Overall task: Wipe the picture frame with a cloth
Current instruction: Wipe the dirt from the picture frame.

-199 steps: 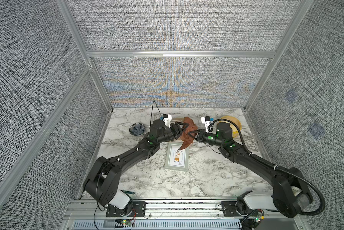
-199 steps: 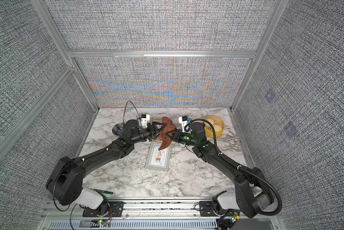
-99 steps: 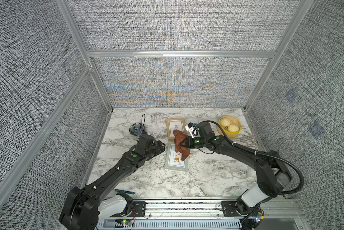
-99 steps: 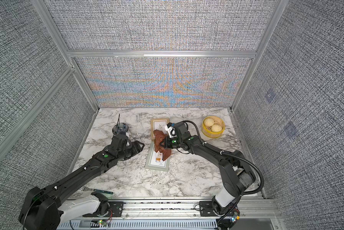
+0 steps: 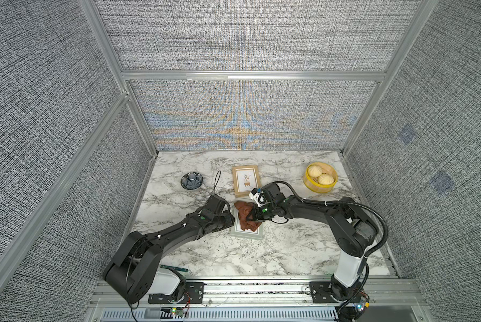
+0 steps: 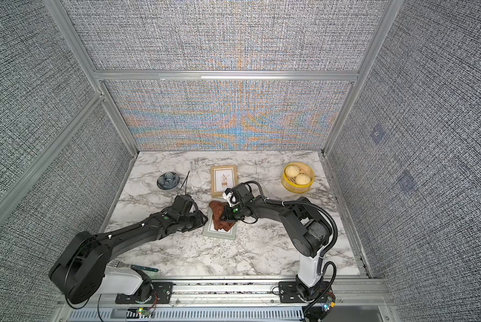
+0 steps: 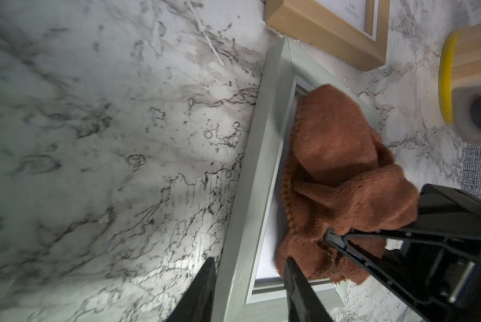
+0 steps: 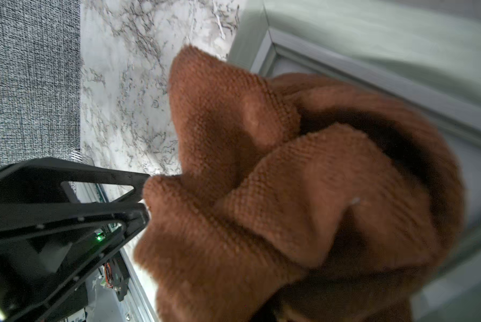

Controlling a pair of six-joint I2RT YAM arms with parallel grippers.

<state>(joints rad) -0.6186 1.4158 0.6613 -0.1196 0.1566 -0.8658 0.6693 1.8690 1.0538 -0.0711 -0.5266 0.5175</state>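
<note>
Cloth (image 8: 289,195) tight in closed right tool (image 8: 147,195)

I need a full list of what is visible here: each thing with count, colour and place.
cloth: one, reddish-brown, bunched on the grey frame
grey frame: one, pale grey-green, table middle
wooden frame: one, light wood, behind the grey frame
dish: one, dark blue, back left
steamer basket: one, yellow, back right
buns: two, pale, in the steamer basket
fork: one, teal handle, front left
table: one, white marble, under everything
left gripper: one, black, astride the grey frame's edge
right gripper: one, black, shut on the cloth
</note>
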